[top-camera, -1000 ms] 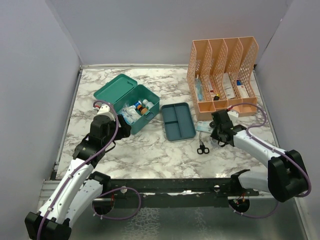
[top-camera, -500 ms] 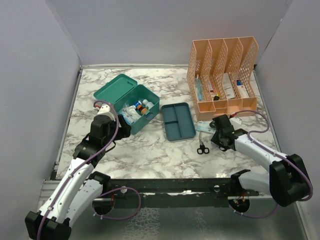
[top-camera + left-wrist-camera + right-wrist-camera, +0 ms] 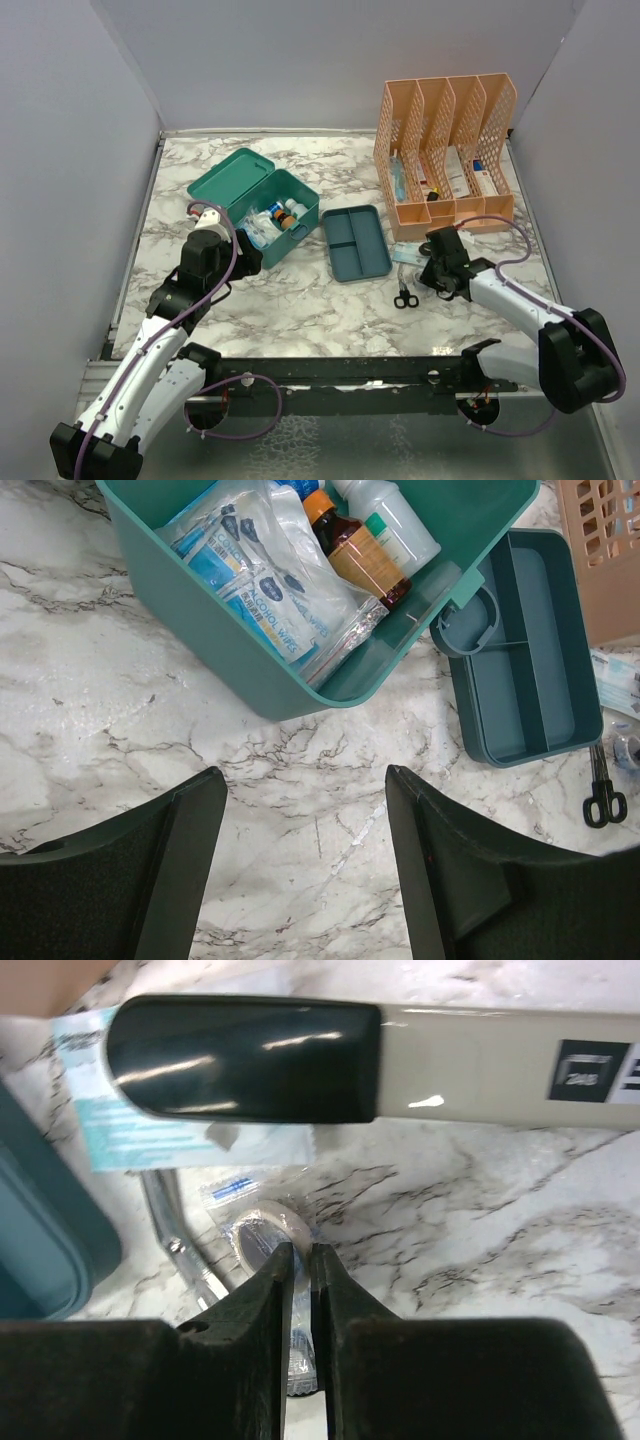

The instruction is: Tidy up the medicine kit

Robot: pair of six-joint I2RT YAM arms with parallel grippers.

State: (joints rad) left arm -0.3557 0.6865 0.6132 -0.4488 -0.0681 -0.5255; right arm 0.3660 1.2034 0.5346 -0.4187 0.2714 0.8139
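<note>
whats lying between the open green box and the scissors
The teal divided insert tray, empty, lies on the marble between the box and the scissors; the top and left wrist views both show it.

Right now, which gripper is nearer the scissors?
Right. The right gripper pinches a wrapped roll beside the scissors; the left gripper hovers open before the kit, far off.

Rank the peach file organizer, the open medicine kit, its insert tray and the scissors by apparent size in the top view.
1. peach file organizer
2. medicine kit, counting its open lid
3. insert tray
4. scissors, clearly smallest
</note>
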